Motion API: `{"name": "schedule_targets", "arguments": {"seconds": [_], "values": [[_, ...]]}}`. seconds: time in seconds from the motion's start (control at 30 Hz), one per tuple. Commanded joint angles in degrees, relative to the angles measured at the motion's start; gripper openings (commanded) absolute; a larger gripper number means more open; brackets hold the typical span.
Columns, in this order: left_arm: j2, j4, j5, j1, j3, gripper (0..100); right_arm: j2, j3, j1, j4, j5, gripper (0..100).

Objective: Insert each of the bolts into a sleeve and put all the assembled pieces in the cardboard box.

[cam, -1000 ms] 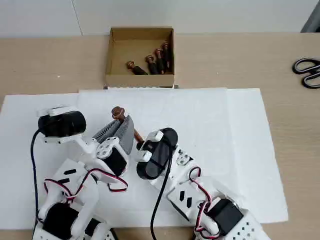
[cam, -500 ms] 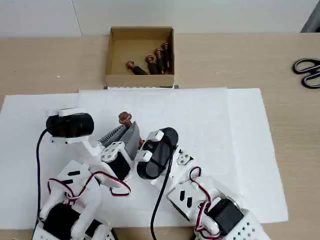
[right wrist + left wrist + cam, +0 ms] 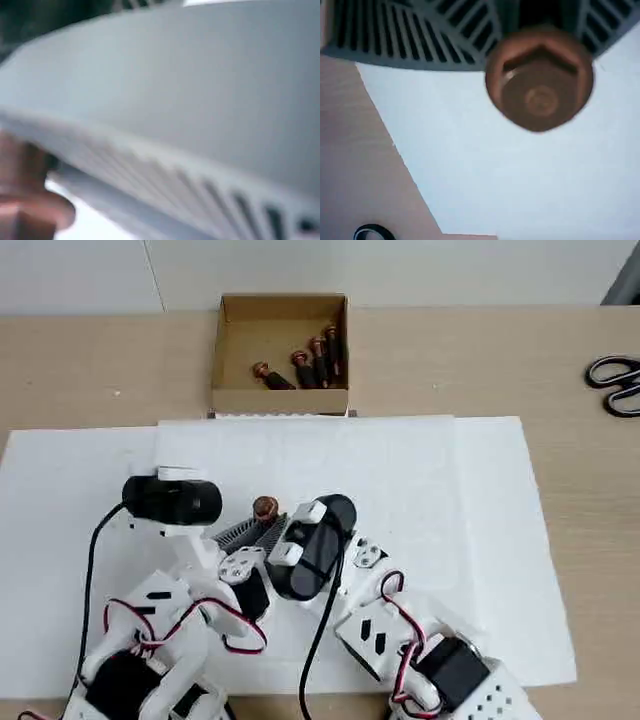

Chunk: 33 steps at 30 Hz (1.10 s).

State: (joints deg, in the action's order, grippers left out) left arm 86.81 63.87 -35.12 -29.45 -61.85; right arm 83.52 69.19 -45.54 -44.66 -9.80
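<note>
A copper-coloured bolt [image 3: 265,508] stands head up between the dark ribbed fingers [image 3: 245,533] of my left gripper [image 3: 260,526], which is shut on it. In the left wrist view the bolt's hex head [image 3: 540,82] is very close, under the ribbed fingers [image 3: 420,35]. My right gripper [image 3: 288,534] sits right beside the bolt, tucked under its black wrist camera [image 3: 318,542]. The right wrist view has a blurred copper piece [image 3: 27,210] at the edge. The cardboard box [image 3: 228,340] at the back holds several assembled pieces [image 3: 305,365].
A white foam sheet [image 3: 430,500] covers the table's middle, and both arms are over its near part. Black-handled scissors [image 3: 615,385] lie at the far right on the wooden table.
My left gripper has carried the bolt to the right and nearer, close up against the right gripper. The right arm has barely moved.
</note>
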Motion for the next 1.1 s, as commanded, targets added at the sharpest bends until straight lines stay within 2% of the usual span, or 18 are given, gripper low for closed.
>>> {"name": "schedule_targets", "arguments": {"seconds": [0.0, 0.1, 0.17, 0.33, 0.4, 0.9, 1.07], "values": [[0.09, 3.43, 0.44, -0.79, 0.04, 1, 1.01, -4.31, 0.66, 3.03, -0.53, 0.2], [0.09, 4.66, 1.05, -0.79, 0.22, 1, 1.01, -4.31, 0.66, 3.03, -0.53, 0.2], [0.09, 4.84, 3.96, -0.79, 0.22, 3, 1.01, -4.31, 0.66, 3.03, -0.53, 0.2], [0.00, 4.92, 5.36, -0.62, 0.22, 20, 1.01, -4.31, 0.66, 2.95, -0.53, 0.2], [0.00, 4.92, 5.36, -0.44, 0.31, 22, 1.01, -4.31, 0.66, 2.95, -0.53, 0.2], [-0.35, 9.67, 8.70, -0.35, 9.10, 22, 0.66, -4.04, 0.66, 2.95, -0.53, 0.2], [-0.35, 9.23, 10.29, -0.35, 13.32, 12, 0.48, -3.96, 3.12, 2.95, -0.53, 0.2]]}}
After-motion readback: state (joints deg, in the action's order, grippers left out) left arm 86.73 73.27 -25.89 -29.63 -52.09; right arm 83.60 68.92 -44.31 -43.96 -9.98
